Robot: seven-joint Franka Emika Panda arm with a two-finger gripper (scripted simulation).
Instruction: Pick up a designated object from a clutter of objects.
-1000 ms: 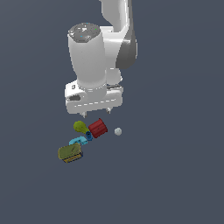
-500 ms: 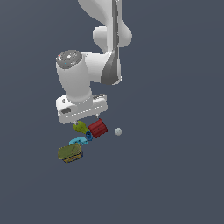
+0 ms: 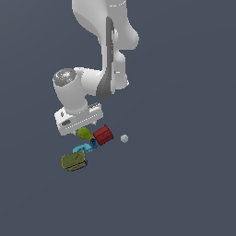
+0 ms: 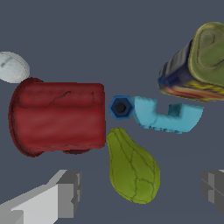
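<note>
Hovering over pear-like blob (image 4: 132, 168) beside red cylinder (image 4: 59, 118) | fingers (image 4: 65, 192) wide open, holding nothing | next: descend to straddle blob, then close.

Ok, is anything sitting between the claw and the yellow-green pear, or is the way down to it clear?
Nothing visible blocks it. In the wrist view the pear lies in the open gap between the claw's fingers, uncovered. The red cylinder crowds its narrow end, and the small blue piece and cyan piece sit close beyond it.
</note>
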